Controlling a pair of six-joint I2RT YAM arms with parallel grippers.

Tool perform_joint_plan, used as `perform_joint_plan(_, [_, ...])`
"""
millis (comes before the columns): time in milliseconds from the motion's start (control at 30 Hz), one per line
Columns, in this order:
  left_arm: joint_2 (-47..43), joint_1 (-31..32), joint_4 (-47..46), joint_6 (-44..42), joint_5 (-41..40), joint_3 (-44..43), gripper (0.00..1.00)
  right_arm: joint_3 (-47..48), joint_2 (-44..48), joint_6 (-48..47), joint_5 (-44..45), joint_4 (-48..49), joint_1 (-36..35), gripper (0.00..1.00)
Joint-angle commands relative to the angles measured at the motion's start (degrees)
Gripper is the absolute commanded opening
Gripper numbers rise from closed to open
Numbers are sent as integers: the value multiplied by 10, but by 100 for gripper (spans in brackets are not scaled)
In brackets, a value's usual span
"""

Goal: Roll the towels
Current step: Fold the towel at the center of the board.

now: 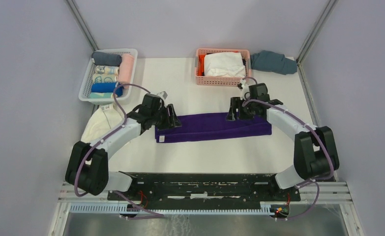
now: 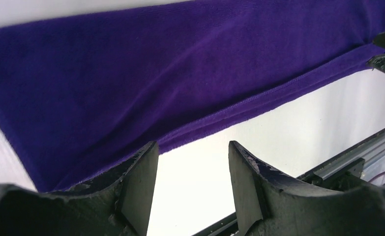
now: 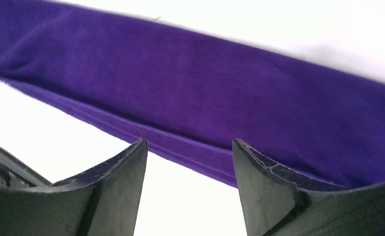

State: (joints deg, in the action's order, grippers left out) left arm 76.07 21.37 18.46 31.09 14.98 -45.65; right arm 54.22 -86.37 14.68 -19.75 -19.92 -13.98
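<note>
- Top view: grey-walled booth, white table [image 1: 205,155]. The purple towel [image 1: 212,127] lies mid-table, folded into a long flat band but not rolled. The cream towel [image 1: 99,125] sits crumpled at the left edge. The left gripper [image 1: 172,120] and right gripper [image 1: 235,115] stand at the band's 2 ends.
- Left wrist: jaws apart and empty, over soft plush with a stitched hem.
- Right wrist: jaws likewise apart, holding nothing.

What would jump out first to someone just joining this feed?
The deep purple towel, folded into a long strip across the middle of the table. The left gripper and right gripper stand open at its two ends. A white basket of rolled cloths sits at the far left.
</note>
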Motion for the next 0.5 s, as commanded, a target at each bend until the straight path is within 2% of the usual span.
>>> perform_joint_plan(0, [51, 19, -24, -53, -18, -42, 62, 43, -38, -67, -55, 9, -38, 72])
perform_joint_plan(133, [79, 27, -13, -70, -18, -44, 62, 72, -82, -97, -89, 3, -78, 73])
perform_joint_plan(467, [80, 30, -38, -56, -18, 10, 63, 109, -159, -149, -125, -31, -141, 77])
